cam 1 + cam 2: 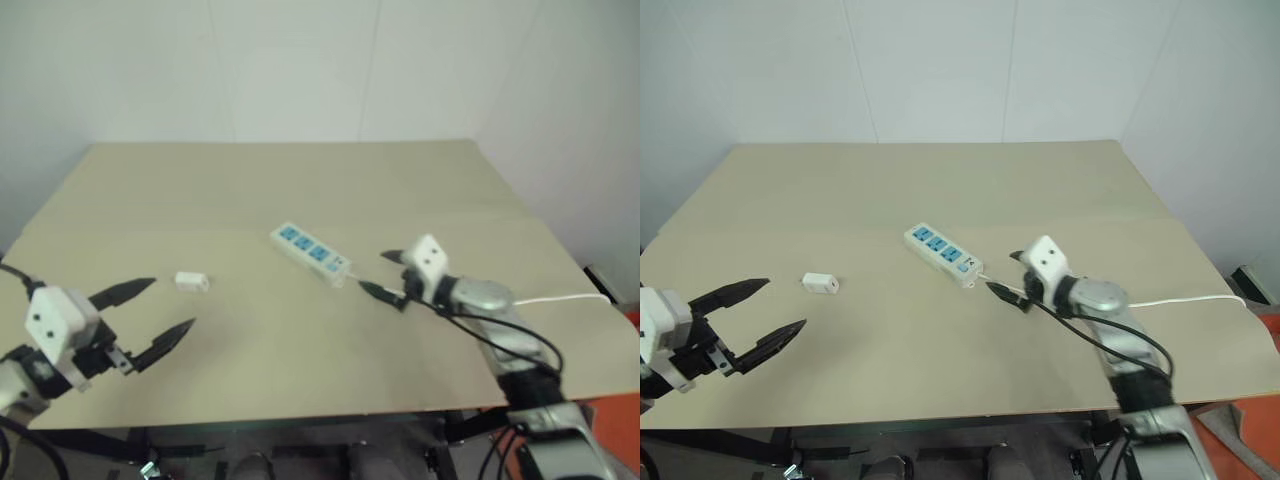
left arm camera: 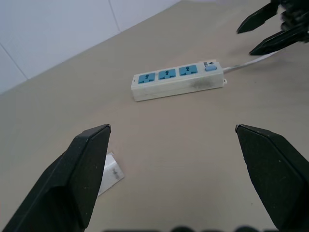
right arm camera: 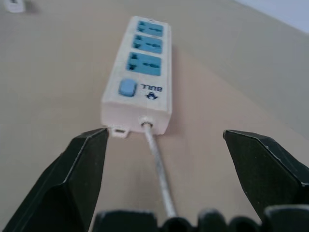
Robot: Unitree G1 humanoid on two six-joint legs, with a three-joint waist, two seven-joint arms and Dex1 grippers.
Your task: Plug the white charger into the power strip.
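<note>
Gaping wide, both end effectors empty.

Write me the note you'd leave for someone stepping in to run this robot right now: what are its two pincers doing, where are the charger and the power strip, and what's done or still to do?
Left pincer: open, holding nothing, above the table's near left part, short of the white charger.
Right pincer: open, holding nothing, pointing at the switch end of the power strip, where its cord comes out.
White charger: lying loose on the table, apart from the strip and to its left.
Power strip: lying flat mid-table, all three blue sockets free.
Done: nothing picked up or plugged in yet.
Left: grasp the charger, probably steady the strip, then push the charger into a socket.
</note>
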